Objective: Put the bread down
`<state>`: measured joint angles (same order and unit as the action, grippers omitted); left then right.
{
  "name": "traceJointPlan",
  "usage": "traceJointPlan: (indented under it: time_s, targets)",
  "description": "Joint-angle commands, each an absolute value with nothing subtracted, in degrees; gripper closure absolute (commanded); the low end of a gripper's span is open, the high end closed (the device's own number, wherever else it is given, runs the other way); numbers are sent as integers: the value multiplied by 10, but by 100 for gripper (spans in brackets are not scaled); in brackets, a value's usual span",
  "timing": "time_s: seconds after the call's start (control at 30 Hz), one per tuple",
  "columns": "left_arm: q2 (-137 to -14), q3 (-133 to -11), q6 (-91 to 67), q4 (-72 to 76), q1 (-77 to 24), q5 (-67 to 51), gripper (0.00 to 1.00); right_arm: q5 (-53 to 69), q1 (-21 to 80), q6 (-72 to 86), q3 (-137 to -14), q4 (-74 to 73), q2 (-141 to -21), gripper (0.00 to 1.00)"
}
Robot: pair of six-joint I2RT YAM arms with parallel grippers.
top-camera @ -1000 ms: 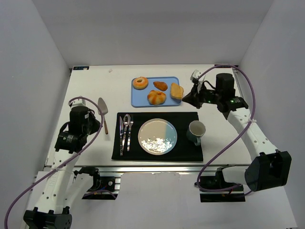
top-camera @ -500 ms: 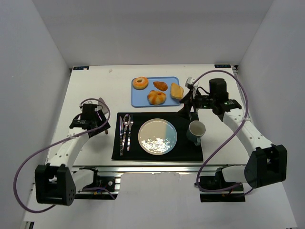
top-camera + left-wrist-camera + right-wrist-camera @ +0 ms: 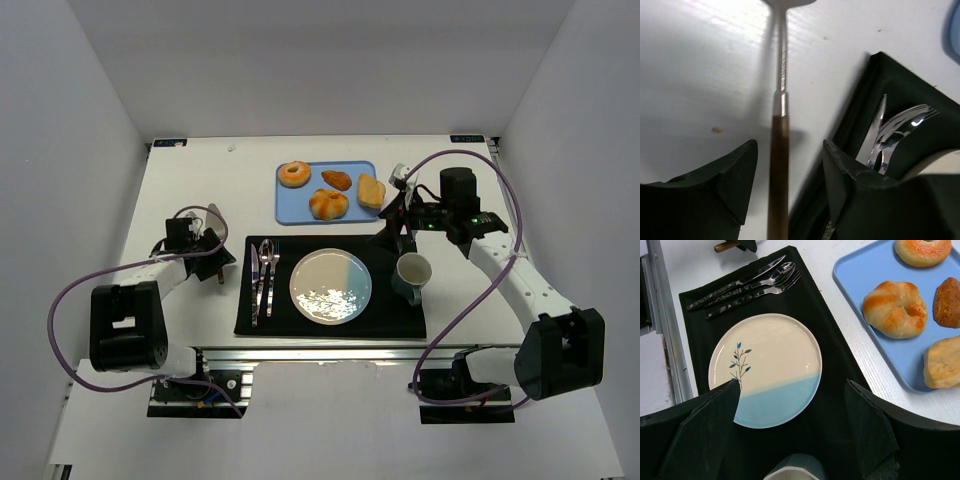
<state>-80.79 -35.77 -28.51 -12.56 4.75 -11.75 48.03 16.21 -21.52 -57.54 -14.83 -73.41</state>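
Bread (image 3: 328, 204) is found as four pieces on a blue tray (image 3: 284, 214) at 12 o'clock from the plate (image 3: 330, 286), and none of it is touched. The left claw (image 3: 790, 150) is set low over the worktop (image 3: 700, 75), at 9 o'clock from the black mat (image 3: 860, 100). Its jaws are parted on either side of the wooden handle of a serving spatula (image 3: 778, 165), with a gap on each side, so nothing is held. The right claw (image 3: 792, 385) is spread wide and empty above the mat, at 1 o'clock from the plate. The step in hand is judged to be taking up the spatula. The handle should be kept centred between the jaws, gripped on the wood rather than the thin metal neck, and lifted level. The cutlery (image 3: 262, 280) at 3 o'clock from the handle should be left undisturbed.
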Motion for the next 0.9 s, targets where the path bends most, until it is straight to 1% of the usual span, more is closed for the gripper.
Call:
traceJointPlan:
  time_s: [0.0,0.03,0.07,0.13,0.47,0.6,0.63,0.8,0.83,0.87]
  targets:
    - [-835,-361,-280,-88,49,-170,36,475,163,-217,-577,-129,-715,11]
    - [-836,-359,-280,-85,51,-176,38,472,163,-218,-577,-131,-714,11]
    - [-836,-357,-279,-83,52,-178,42,470,163,-221,-577,-133,-713,11]
    - [-834,-352,-279,-81,54,-185,45,466,162,-223,-579,-134,-712,11]
    - [-802,-328,-301,-81,55,-205,46,461,161,-228,-583,-134,-712,11]
    - [-798,-317,-308,-76,55,-209,55,461,160,-229,-584,-133,-711,11]
    - [-797,-315,-309,-74,55,-210,60,461,159,-229,-584,-133,-712,11]
    - [-789,-312,-315,-76,56,-208,73,458,159,-230,-583,-134,-708,11]
    - [-788,-314,-315,-80,57,-208,79,458,158,-231,-583,-133,-707,11]
    - [-788,-316,-315,-82,58,-208,82,458,158,-231,-583,-133,-707,11]
